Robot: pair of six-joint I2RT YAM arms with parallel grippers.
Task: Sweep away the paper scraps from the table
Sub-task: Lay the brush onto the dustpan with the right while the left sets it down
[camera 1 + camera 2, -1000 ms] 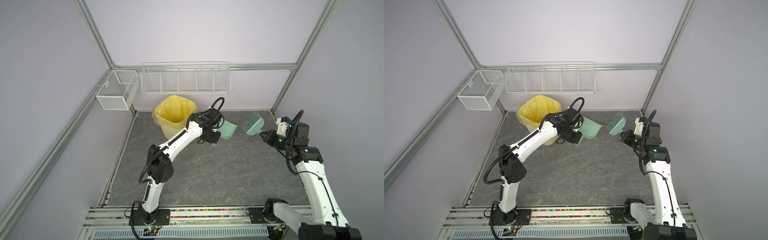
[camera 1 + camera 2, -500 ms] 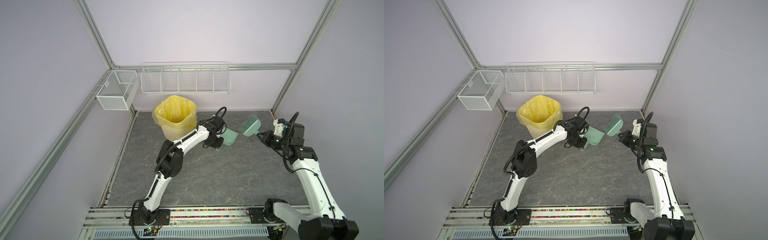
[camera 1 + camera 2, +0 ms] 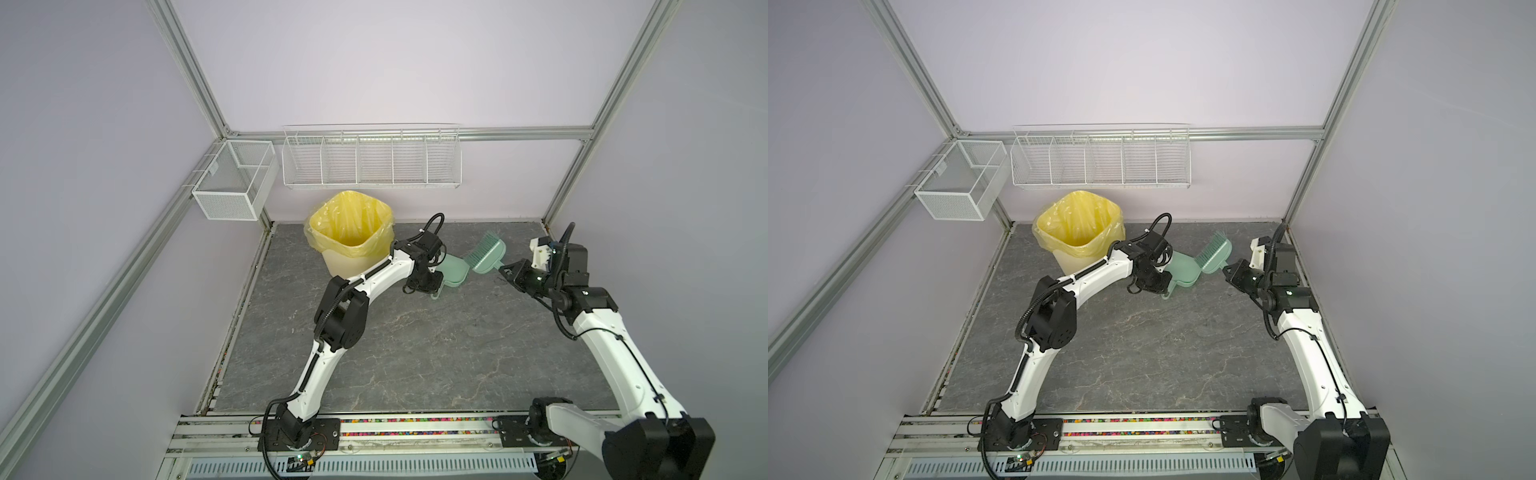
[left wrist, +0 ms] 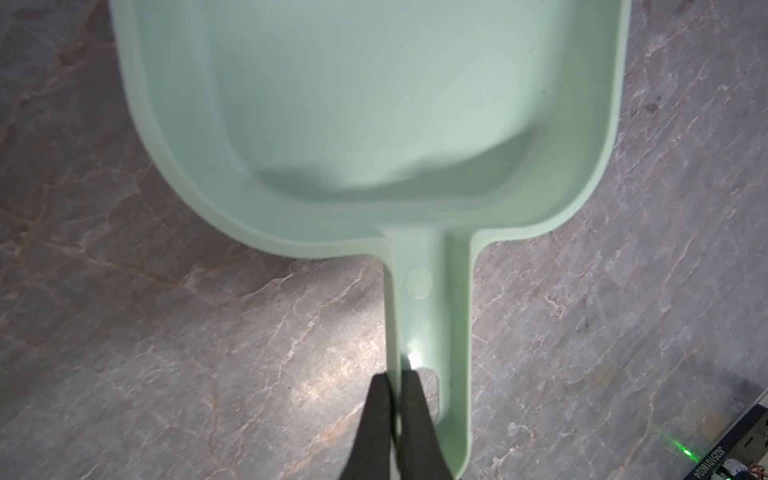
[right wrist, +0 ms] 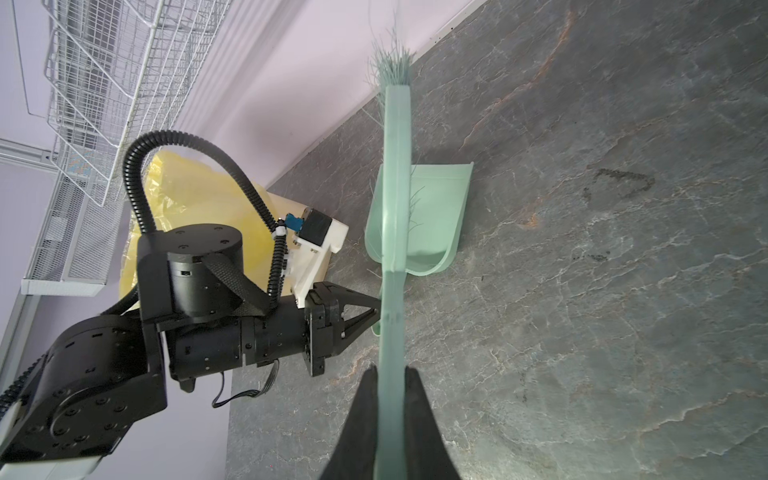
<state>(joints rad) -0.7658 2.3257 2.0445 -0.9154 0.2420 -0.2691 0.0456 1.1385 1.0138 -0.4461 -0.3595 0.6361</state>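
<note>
Now, compared with a second ago, the left arm has swung down and away from the cream bin [image 3: 345, 266] with its yellow plastic liner. The left hand [image 4: 392, 380], pinching the handle's edge, holds the mint-green plastic dustpan [image 3: 454, 271] low at the bench, just beside the mint-green bristled brush [image 3: 487, 254]. The right hand [image 5: 390, 376] pinches the brush handle, bristles lifted. The dark grey, pale-veined bench [image 3: 415, 353] spreads beneath both arms, faintly smudged near the brush.
</note>
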